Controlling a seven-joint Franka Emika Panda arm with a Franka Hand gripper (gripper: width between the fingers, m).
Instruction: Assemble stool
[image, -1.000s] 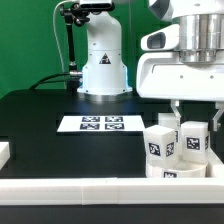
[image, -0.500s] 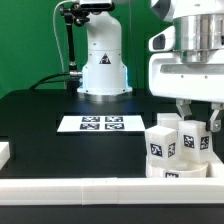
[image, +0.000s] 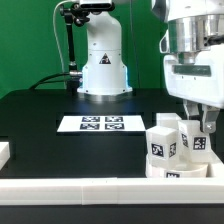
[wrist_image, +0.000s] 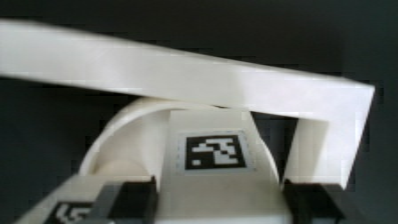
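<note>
The round white seat (image: 178, 171) lies at the exterior view's right front with three white tagged legs standing on it. My gripper (image: 201, 128) reaches down from above and is shut on the rightmost leg (image: 198, 143). The two other legs (image: 162, 146) (image: 170, 122) stand free to its left. In the wrist view the held leg (wrist_image: 217, 150) shows its tag and fills the gap between the two black pads (wrist_image: 128, 205) of my gripper (wrist_image: 217, 206). The seat's curved rim (wrist_image: 121, 140) shows beside it.
The marker board (image: 98, 124) lies mid-table. The arm's white base (image: 103, 62) stands behind it. A white border rail (image: 80, 190) runs along the front edge and shows in the wrist view (wrist_image: 196, 70). A white block (image: 4, 152) sits at the exterior view's left edge.
My gripper has turned about its vertical axis. The held leg's tag has turned with it.
</note>
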